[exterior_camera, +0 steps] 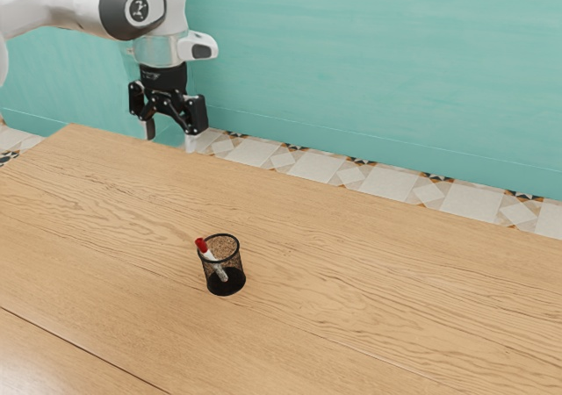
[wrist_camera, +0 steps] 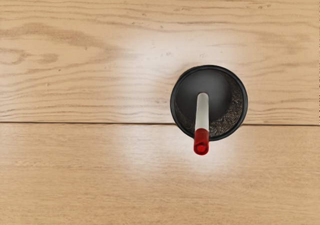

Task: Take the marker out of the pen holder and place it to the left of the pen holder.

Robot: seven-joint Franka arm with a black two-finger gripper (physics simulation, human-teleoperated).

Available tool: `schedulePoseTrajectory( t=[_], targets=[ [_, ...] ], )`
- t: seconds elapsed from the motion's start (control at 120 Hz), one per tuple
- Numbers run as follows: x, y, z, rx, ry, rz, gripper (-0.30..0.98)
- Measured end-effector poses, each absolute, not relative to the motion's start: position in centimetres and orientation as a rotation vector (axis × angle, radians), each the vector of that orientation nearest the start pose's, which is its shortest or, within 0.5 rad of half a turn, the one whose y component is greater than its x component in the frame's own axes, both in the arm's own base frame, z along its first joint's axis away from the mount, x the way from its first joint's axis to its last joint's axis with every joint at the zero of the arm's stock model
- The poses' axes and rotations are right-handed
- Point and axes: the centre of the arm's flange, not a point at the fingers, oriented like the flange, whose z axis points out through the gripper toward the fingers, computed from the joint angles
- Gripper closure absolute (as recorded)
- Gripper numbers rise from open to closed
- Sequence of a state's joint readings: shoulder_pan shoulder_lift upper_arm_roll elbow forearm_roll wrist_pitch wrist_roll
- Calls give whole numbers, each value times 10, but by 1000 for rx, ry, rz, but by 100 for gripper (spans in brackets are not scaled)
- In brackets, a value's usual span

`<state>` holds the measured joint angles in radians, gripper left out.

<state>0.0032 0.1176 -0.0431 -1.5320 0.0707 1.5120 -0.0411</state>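
The marker [exterior_camera: 201, 245] is leaned inside the pen holder [exterior_camera: 226, 287]; the gripper [exterior_camera: 169, 140] is seen opened, well apart from both.

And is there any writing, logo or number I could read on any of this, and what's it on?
No text reads clearly.
White arm's round emblem: a dark symbol, too small to make out.
Black part above the gripper: faint pale marks, too small to read.
Red-capped marker, mesh pen holder, wooden table: none that I can see.
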Motion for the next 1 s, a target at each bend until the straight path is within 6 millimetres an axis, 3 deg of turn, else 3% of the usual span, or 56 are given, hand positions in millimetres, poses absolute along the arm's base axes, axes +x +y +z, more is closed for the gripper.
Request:
schedulePoseTrajectory(
  t=[0.15,0.217,0.267,0.383,0.525,0.583,0.667,0.742,1.0],
  targets=[
    [585,-14,571,-3068,-14,158,0],
    [574,-13,568,-3066,-20,147,0],
    [550,-12,568,-3064,-26,131,0],
    [461,-12,560,-3061,-39,58,0],
    [422,-16,491,-3084,-47,83,0],
    [416,-18,474,-3094,-51,64,0],
    [406,-25,476,-3120,-61,-31,0],
    [399,-28,455,-3155,-91,-51,0],
    [422,-52,432,-3225,-127,-156,0]
  ],
)
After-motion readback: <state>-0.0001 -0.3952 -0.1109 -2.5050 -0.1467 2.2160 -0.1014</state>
